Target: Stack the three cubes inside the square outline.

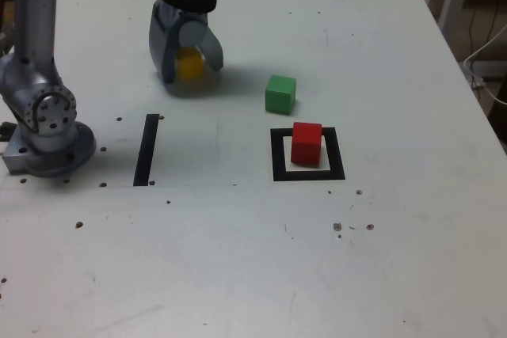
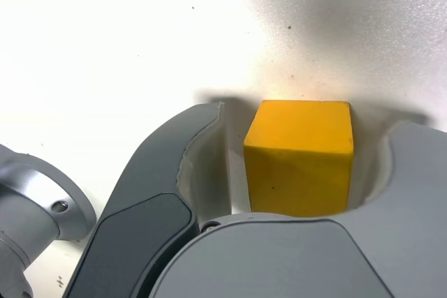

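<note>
The yellow cube (image 1: 188,62) (image 2: 300,165) rests on the white table at the back left of the exterior view. My gripper (image 1: 192,70) (image 2: 307,120) is lowered over it, with one grey finger close along each side. Whether the pads press the cube does not show. The red cube (image 1: 306,142) sits inside the black square outline (image 1: 277,156), right of centre in the exterior view. Just behind the outline, slightly towards the exterior view's left, stands the green cube (image 1: 280,93), outside the frame.
A straight black strip (image 1: 147,150) lies on the table left of the outline in the exterior view. The arm's metal base (image 1: 47,128) stands at the exterior view's left edge. Small dark screw holes dot the white tabletop (image 1: 238,259).
</note>
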Tool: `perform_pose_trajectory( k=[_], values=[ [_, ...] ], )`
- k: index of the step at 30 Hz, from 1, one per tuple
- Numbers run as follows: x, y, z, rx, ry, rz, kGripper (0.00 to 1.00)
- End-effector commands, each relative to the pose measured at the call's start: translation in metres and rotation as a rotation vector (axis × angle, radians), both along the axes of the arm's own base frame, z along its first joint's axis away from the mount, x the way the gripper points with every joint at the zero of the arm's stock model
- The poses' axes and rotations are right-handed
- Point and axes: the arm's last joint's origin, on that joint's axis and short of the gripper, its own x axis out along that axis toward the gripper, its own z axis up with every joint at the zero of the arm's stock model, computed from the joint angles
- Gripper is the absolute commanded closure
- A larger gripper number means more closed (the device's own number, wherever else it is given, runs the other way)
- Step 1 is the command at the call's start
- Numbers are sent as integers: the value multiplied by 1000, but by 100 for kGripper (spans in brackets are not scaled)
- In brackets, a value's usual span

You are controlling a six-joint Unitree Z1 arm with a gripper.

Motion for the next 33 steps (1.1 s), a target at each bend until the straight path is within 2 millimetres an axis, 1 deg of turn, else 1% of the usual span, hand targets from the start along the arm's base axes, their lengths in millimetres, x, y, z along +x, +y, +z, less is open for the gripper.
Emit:
perform_pose_trajectory(
  k=[1, 16, 22, 27, 32, 33],
  values=[
    [-1, 0, 1, 4, -2, 2, 72],
    [-2, -2, 3, 6, -4, -3, 73],
    [5, -7, 10, 18, -7, -30, 73],
    [19, -23, 21, 33, -12, -76, 72],
    [36, -48, 40, 56, -29, -136, 72],
    [40, -56, 45, 61, -35, -155, 72]
  ],
)
